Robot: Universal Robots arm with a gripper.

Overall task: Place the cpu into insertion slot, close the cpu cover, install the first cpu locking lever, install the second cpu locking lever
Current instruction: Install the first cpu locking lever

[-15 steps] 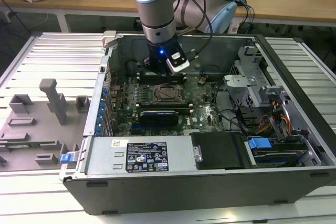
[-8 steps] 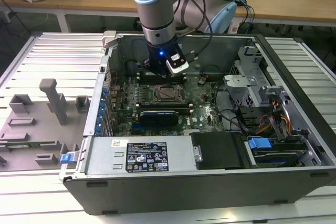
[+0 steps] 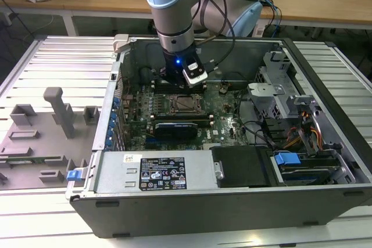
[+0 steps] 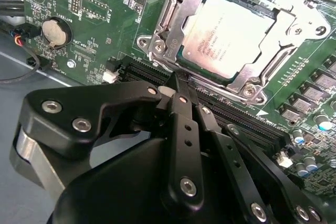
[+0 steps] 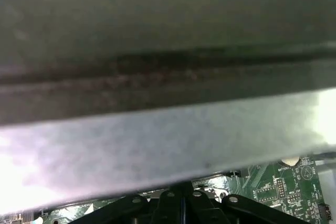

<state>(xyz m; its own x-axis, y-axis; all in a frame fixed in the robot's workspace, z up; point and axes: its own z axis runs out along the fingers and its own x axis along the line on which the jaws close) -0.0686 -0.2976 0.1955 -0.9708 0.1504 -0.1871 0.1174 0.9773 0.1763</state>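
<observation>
The cpu (image 4: 231, 31) lies flat in its socket, its silvery top showing through the open middle of the cpu cover (image 4: 176, 22), which lies down over it. My gripper (image 4: 176, 88) is shut, nothing visible between its black fingers, and its tip sits just outside the socket's edge, close above the board. In the exterior view the gripper (image 3: 176, 85) reaches down into the open computer case, right behind the socket (image 3: 183, 104). The first wrist view has the gripper (image 5: 181, 192) against a blurred grey case wall.
The green motherboard (image 3: 224, 114) lies in the case (image 3: 232, 201). A long black card (image 3: 174, 127) sits in front of the socket, memory slots (image 4: 247, 121) and a coin battery (image 4: 55, 32) flank it. Drive bays with cables (image 3: 296, 137) stand at the exterior view's right, a grey fixture plate (image 3: 40, 137) at its left.
</observation>
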